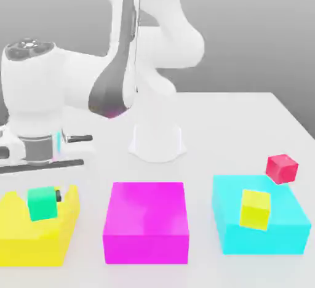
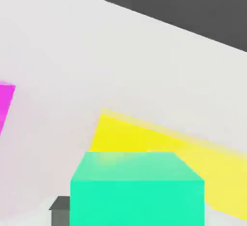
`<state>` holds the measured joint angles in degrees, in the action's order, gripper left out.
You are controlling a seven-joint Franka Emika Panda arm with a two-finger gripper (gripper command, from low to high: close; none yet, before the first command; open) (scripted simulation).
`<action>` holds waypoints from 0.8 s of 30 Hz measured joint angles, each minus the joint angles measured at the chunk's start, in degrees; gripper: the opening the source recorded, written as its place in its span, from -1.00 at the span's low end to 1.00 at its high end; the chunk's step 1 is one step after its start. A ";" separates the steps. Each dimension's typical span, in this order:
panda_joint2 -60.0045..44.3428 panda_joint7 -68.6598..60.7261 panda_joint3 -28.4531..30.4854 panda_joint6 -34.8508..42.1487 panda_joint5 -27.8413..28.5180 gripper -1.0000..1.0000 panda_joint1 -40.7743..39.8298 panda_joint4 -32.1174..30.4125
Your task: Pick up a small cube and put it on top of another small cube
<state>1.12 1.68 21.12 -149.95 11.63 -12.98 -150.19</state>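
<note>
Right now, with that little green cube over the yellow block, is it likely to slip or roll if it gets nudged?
The green cube has flat faces and square edges, so it would probably slide or tip rather than roll. It looks rigid. Its smooth, plain surface may be slippery. It sits tilted above the yellow block, so it may not be resting stably.

My exterior view faces the arm's base (image 1: 157, 139) from the front and somewhat above, far enough back to take in the white table (image 1: 246, 120) and the row of big blocks along the frame's lower edge: yellow block (image 1: 37, 237), magenta block (image 1: 146, 222), cyan block (image 1: 261, 225). My hand view sits very close, with the green cube (image 2: 137, 191) large at its lower centre, looking across the table toward a dark background. Both views share the green cube (image 1: 42, 203), the yellow block (image 2: 159, 143) and the magenta block (image 2: 5, 102).
</note>
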 joint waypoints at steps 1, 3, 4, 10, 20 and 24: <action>1.80 -2.16 0.41 -0.05 1.04 -1.00 -0.93 -1.83; 5.29 -6.71 1.75 -0.29 2.81 -1.00 -2.31 -5.55; 6.98 -9.05 2.66 -0.47 3.58 -1.00 -3.00 -7.42; 14.87 -22.32 8.59 -2.59 6.12 -1.00 -5.92 -17.50; 4.75 -30.88 12.24 -12.88 -4.59 -1.00 0.09 -17.88; -1.18 -37.34 11.27 -18.21 -13.99 -1.00 2.03 -18.05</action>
<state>-0.05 -35.66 32.38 -168.16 -2.36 -10.95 -168.24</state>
